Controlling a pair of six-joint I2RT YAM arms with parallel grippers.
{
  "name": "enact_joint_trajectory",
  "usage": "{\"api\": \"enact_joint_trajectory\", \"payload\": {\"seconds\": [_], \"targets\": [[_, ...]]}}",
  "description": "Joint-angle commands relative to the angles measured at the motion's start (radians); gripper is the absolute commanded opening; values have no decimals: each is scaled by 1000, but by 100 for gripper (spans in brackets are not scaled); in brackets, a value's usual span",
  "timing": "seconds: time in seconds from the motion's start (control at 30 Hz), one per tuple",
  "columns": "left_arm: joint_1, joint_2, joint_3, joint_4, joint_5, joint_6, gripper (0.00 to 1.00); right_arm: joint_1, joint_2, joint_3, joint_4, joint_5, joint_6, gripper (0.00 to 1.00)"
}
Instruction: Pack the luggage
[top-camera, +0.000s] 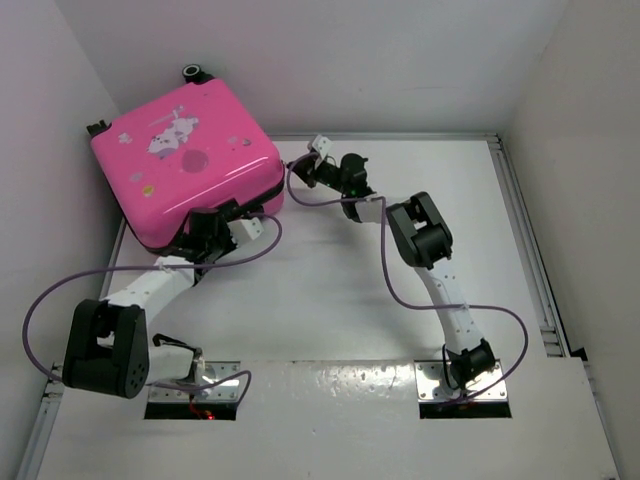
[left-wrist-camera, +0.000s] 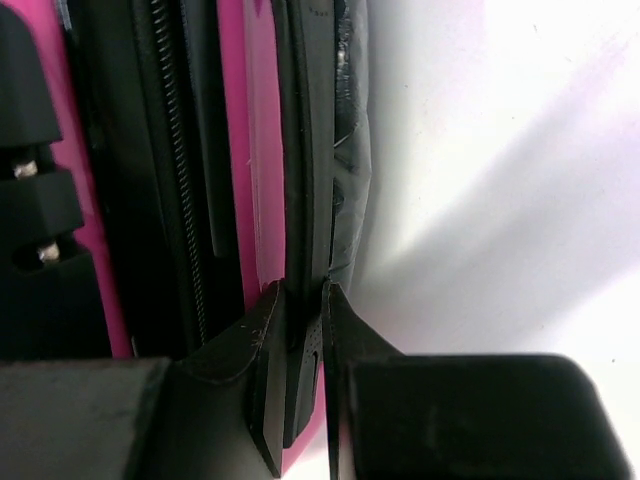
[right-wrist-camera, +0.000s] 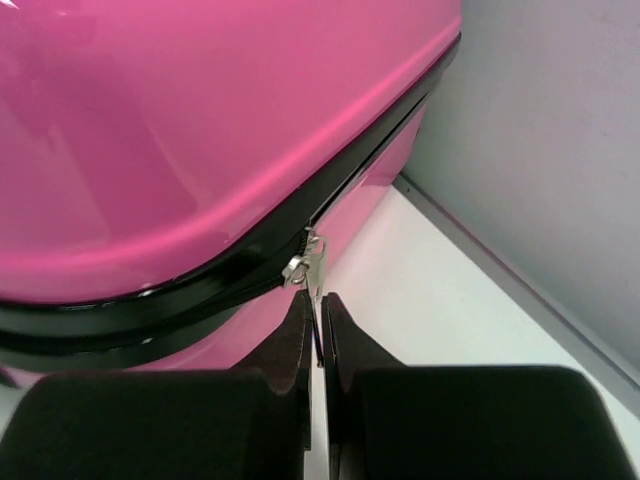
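Overhead, the luggage lies flat, print up, at the table's far-left corner. Its long axis is skewed, with the wheels toward the far wall. Wrist views only (fingers hidden from above): right gripper pinched narrow on the zipper pull, left gripper nearly closed, nipping the black seam.

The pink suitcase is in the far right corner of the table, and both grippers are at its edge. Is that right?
No. The suitcase sits in the far left corner, as the top external view shows. The left gripper and right gripper are indeed at its edge.
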Motion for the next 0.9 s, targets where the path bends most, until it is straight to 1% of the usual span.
{"api": "enact_joint_trajectory", "payload": {"seconds": [0.0, 0.13, 0.2, 0.27, 0.33, 0.37, 0.4, 0.43, 0.47, 0.5, 0.53, 0.57, 0.6, 0.63, 0.67, 0.7, 0.73, 0.77, 0.8, 0.83, 0.87], "targets": [[133, 138, -17, -158, -257, 79, 0, -98, 78, 154, -31, 248, -12, 0], [154, 178, 47, -158, -257, 69, 0, -92, 169, 311, -66, 254, 16, 0], [154, 178, 80, -169, -222, 60, 0, -92, 204, 346, -72, 253, 30, 0], [154, 169, 89, -179, -191, 32, 0, -89, 210, 359, -73, 241, 23, 0], [154, 151, 113, -204, -139, 11, 0, -91, 203, 330, -45, 210, 39, 0], [154, 125, 124, -218, -113, -20, 2, -88, 180, 307, 11, 211, 51, 3], [154, 107, 155, -234, -31, -37, 8, -85, 140, 212, 30, 199, 47, 10], [154, 85, 173, -259, 25, -48, 23, -75, 114, 170, 52, 190, 42, 14], [154, 59, 187, -276, 77, -63, 31, -90, 88, 130, 72, 188, 33, 19], [154, 0, 207, -276, 170, -97, 40, -88, 0, 36, 142, 184, 24, 28], [130, -27, 218, -276, 197, -117, 59, -92, -36, -62, 161, 181, 17, 33], [105, -48, 231, -276, 214, -156, 62, -91, -150, -163, 202, 179, 4, 37], [61, -68, 267, -285, 262, -175, 63, -95, -190, -215, 207, 178, 8, 43], [36, -96, 290, -285, 284, -199, 64, -97, -228, -359, 220, 165, 7, 47], [12, -96, 313, -285, 298, -232, 65, -100, -316, -408, 221, 161, 8, 50], [-13, -111, 336, -285, 307, -296, 67, -104, -396, -452, 219, 159, 11, 54], [-65, -111, 386, -285, 307, -331, 69, -106, -479, -571, 198, 153, 10, 62], [-88, -121, 409, -285, 307, -370, 72, -107, -525, -606, 176, 145, 10, 66], [-107, -121, 432, -285, 295, -446, 79, -114, -647, -640, 94, 142, 10, 69], [-143, -121, 477, -285, 275, -483, 96, -115, -691, -713, 55, 138, 5, 74], [-156, -110, 498, -285, 275, -521, 100, -120, -729, -732, 17, 133, -1, 76]]}}
